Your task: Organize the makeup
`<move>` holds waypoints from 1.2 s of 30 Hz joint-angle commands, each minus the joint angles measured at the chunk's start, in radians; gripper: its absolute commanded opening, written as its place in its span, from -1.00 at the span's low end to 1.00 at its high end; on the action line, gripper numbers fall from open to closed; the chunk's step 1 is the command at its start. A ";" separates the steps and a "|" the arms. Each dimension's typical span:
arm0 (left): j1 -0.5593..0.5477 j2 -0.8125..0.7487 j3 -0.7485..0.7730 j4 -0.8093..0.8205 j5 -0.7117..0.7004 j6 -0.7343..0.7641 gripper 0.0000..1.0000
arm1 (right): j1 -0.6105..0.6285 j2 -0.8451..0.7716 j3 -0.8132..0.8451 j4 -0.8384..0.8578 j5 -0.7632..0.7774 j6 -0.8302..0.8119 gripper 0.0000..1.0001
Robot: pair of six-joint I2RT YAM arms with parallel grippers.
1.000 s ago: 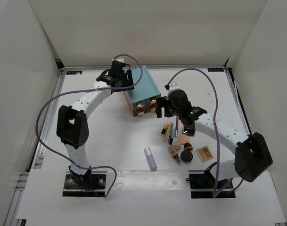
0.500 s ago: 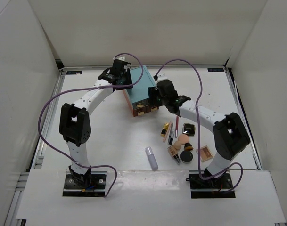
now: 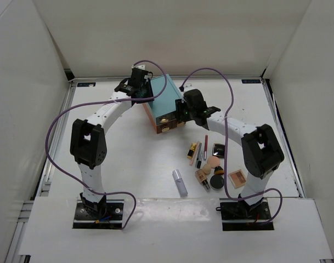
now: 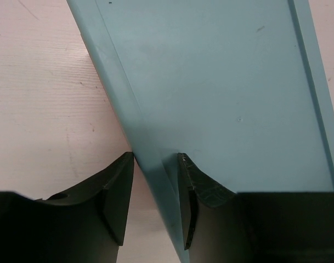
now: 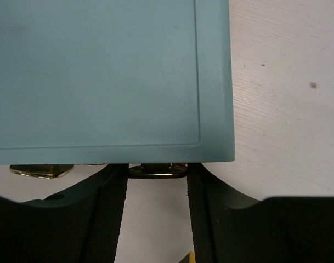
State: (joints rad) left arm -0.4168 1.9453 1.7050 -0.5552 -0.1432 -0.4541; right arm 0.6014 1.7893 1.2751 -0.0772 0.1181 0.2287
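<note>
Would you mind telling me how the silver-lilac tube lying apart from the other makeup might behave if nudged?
The silver-lilac tube is a cylinder lying on its side, so it would probably roll if pushed across its length. Its smooth shell looks rigid but perhaps slippery to pinch. Nothing touches it, so little would stop a roll.

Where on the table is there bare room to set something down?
Bare tabletop lies between the left arm and the silver-lilac tube, in front of the teal drawer box. Another patch lies beyond the right arm. Crowded around the peach sponges and round black compact.
</note>
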 commanded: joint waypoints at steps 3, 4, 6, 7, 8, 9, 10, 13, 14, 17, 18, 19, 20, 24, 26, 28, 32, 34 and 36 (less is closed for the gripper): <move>-0.005 0.018 0.016 -0.040 0.008 0.006 -0.07 | -0.006 -0.034 0.004 0.109 -0.020 -0.032 -0.49; -0.005 0.024 0.013 -0.040 0.007 0.003 -0.07 | -0.006 -0.047 -0.006 0.109 -0.014 -0.035 -0.52; -0.007 0.024 0.013 -0.043 -0.001 -0.001 -0.08 | -0.006 -0.083 -0.046 0.097 -0.002 -0.038 -0.55; -0.004 0.024 0.013 -0.046 -0.004 -0.003 -0.08 | -0.006 -0.099 -0.063 0.091 0.008 -0.045 -0.55; -0.005 0.027 0.013 -0.046 -0.009 -0.004 -0.10 | -0.014 -0.132 -0.106 0.085 0.017 -0.048 -0.55; -0.007 0.027 0.013 -0.046 -0.012 -0.006 -0.10 | -0.005 -0.151 -0.124 0.053 0.020 -0.051 -0.55; -0.007 0.030 0.013 -0.052 -0.016 -0.006 -0.10 | -0.006 -0.169 -0.143 0.031 0.026 -0.051 -0.55; -0.005 0.030 0.013 -0.058 -0.022 -0.014 -0.12 | -0.005 -0.261 -0.230 -0.027 0.017 -0.057 -0.55; -0.005 0.030 0.010 -0.058 -0.022 -0.014 -0.12 | -0.006 -0.310 -0.274 -0.036 0.014 -0.057 -0.55; -0.004 0.030 0.005 -0.058 -0.022 -0.018 -0.13 | -0.012 -0.373 -0.348 -0.076 -0.020 -0.042 -0.52; -0.005 0.030 0.007 -0.055 -0.022 -0.021 -0.13 | -0.006 -0.402 -0.359 -0.082 -0.020 -0.039 -0.50; -0.005 0.030 0.004 -0.055 -0.019 -0.023 -0.13 | -0.012 -0.412 -0.368 -0.088 -0.026 -0.035 -0.49; -0.004 0.027 0.004 -0.058 -0.019 -0.021 -0.13 | -0.006 -0.415 -0.372 -0.101 -0.038 -0.032 -0.47; -0.008 0.012 -0.002 -0.058 -0.035 -0.023 -0.13 | -0.003 -0.427 -0.373 -0.141 -0.052 -0.032 -0.43; -0.004 0.003 -0.007 -0.052 -0.036 -0.024 -0.13 | -0.006 -0.433 -0.387 -0.135 -0.041 -0.038 -0.34; -0.007 0.000 -0.010 -0.052 -0.032 -0.021 0.04 | -0.003 -0.433 -0.375 -0.131 -0.038 -0.048 0.21; -0.007 -0.022 0.010 -0.052 -0.012 0.003 0.67 | -0.006 -0.439 -0.339 -0.174 -0.063 -0.069 0.66; -0.010 -0.040 0.028 -0.052 -0.018 0.014 0.97 | 0.000 -0.455 -0.327 -0.205 -0.072 -0.075 0.94; -0.008 -0.074 0.047 -0.058 -0.022 0.035 0.97 | 0.000 -0.476 -0.327 -0.229 -0.081 -0.072 0.98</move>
State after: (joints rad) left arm -0.4187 1.9484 1.7107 -0.5846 -0.1608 -0.4553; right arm 0.5983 1.3697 0.9024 -0.2554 0.0616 0.1715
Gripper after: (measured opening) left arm 0.974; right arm 0.985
